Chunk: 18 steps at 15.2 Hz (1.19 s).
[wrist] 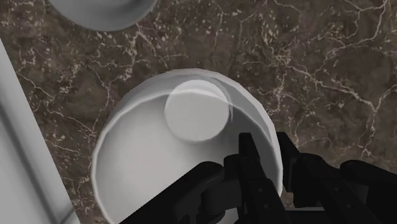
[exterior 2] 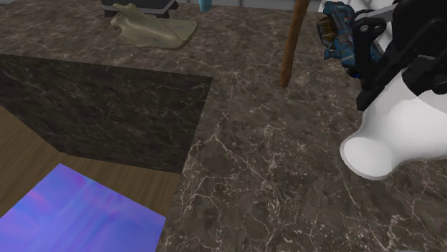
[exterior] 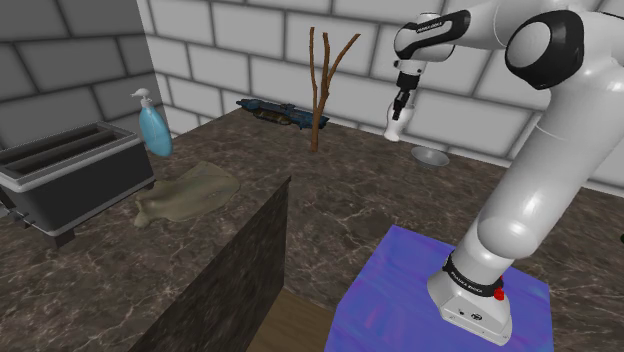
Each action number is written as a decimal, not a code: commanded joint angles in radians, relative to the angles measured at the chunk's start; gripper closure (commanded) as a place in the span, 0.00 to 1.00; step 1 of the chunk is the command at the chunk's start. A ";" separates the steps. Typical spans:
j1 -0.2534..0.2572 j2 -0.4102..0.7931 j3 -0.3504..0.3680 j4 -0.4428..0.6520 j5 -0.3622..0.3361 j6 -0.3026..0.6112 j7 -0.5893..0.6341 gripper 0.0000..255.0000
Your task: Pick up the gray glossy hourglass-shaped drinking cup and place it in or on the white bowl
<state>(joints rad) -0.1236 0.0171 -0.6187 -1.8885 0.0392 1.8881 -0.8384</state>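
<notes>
The fingers (wrist: pixel 248 156) are closed almost together on the wall of the pale grey-white cup (wrist: pixel 146 165). One finger is inside the rim and the other outside, pinching it near the lip. The cup hangs from them with its mouth toward the hand, lifted clear of the dark marbled desk (exterior: pixel 400 200). In the shoulder view it hangs just above and left of the shallow white bowl (exterior: pixel 431 155), which sits on the desk near the brick wall (exterior: pixel 250 50). Cup and bowl do not touch.
</notes>
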 commanded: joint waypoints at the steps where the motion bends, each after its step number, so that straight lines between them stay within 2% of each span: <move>1: -0.019 -0.014 -0.019 -0.001 -0.009 -0.012 -0.035 1.00; 9: -0.109 -0.026 -0.112 0.038 -0.021 -0.064 -0.213 1.00; 15: -0.187 0.022 -0.187 0.116 0.011 -0.111 -0.372 1.00; 18: -0.187 0.025 -0.186 0.078 0.013 -0.072 -0.374 1.00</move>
<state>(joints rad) -0.3101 0.0412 -0.8050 -1.7989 0.0513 1.8036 -1.2107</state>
